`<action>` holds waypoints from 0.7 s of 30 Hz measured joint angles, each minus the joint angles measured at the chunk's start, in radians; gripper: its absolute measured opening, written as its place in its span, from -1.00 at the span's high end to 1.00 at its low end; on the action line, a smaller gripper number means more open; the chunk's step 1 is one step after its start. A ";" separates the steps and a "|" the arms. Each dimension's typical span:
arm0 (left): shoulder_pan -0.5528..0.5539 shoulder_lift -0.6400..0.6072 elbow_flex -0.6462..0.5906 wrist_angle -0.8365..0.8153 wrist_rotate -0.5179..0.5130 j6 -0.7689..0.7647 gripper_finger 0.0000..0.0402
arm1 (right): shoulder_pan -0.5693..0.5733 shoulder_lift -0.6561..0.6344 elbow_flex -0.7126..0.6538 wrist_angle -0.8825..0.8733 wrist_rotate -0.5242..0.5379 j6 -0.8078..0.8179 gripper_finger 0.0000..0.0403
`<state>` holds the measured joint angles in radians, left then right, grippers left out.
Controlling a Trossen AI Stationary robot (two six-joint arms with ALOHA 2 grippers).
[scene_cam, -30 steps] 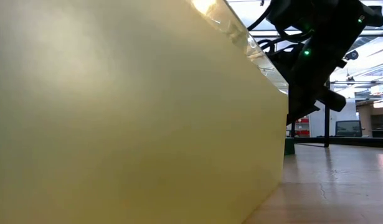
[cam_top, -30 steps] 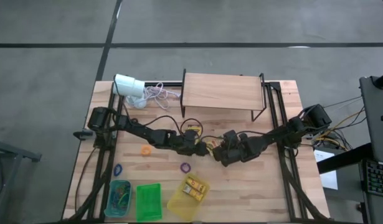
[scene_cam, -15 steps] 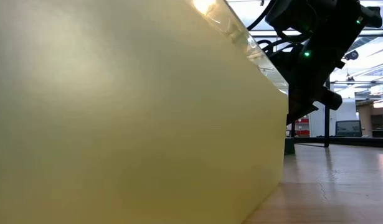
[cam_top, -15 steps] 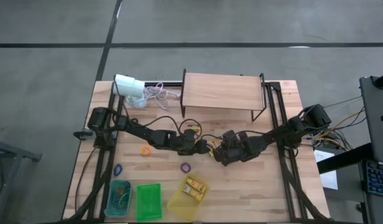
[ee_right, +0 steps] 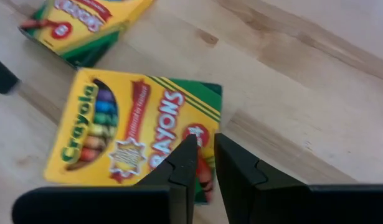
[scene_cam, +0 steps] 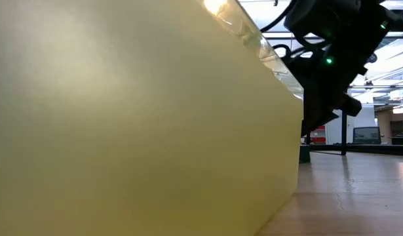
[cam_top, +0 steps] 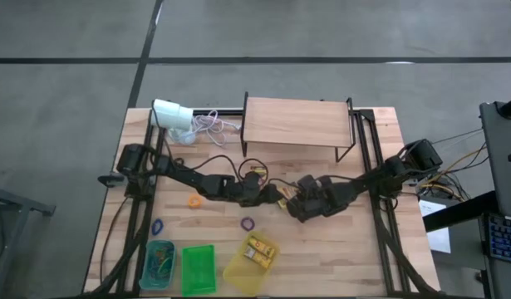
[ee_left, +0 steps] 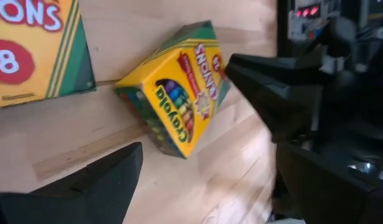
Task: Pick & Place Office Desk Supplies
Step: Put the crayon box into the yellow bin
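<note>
Two yellow-and-green crayon boxes lie on the table's middle between my grippers. One crayon box (ee_left: 179, 93) (ee_right: 132, 134) is under my right gripper (ee_right: 203, 149) (cam_top: 292, 202), whose fingers are all but closed. The second crayon box (ee_left: 29, 50) (ee_right: 85, 25) lies just beside it. My left gripper (ee_left: 210, 162) (cam_top: 268, 196) is open, and its fingers stand wide of the first box without touching it. Loose rubber-band loops lie on the wood: an orange loop (cam_top: 194, 200), a blue loop (cam_top: 157, 225) and a purple loop (cam_top: 248, 223). My right gripper meets the crayon box at its green end (ee_right: 207, 134) with shut fingers (ee_right: 185, 165), coming down at a slant from the table's right. In the left wrist view a dark fingertip (ee_left: 235, 65) is against that end. The box lies on the table.
A blue bin (cam_top: 159, 264) with rubber bands, a green bin (cam_top: 198, 270) and a yellow bin (cam_top: 248, 266) holding crayon boxes stand along the near edge. A wooden shelf (cam_top: 297, 123) and a white cylinder with cord (cam_top: 174, 116) stand at the far side. The yellow bin's wall (scene_cam: 135, 131) fills the low view.
My right arm has shifted slightly toward the table's right and a little down. The crayon boxes between the grippers stay where they were.
</note>
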<state>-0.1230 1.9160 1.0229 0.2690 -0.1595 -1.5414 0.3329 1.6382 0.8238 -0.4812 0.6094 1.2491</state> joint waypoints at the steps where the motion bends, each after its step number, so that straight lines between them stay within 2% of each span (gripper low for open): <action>1: -0.008 0.000 0.000 0.006 -0.022 -0.012 -0.85 | 0.001 0.000 -0.007 0.001 0.000 0.000 0.74; 14: -0.041 0.007 0.000 0.046 -0.133 -0.064 -0.83 | 0.001 -0.002 -0.042 0.025 0.008 -0.001 0.74; 21: -0.042 0.081 0.039 0.090 -0.132 -0.057 -0.83 | 0.001 -0.002 -0.043 0.037 0.014 -0.002 0.74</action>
<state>-0.1646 1.9969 1.0621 0.3595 -0.2911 -1.5984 0.3344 1.6363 0.7811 -0.4440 0.6239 1.2467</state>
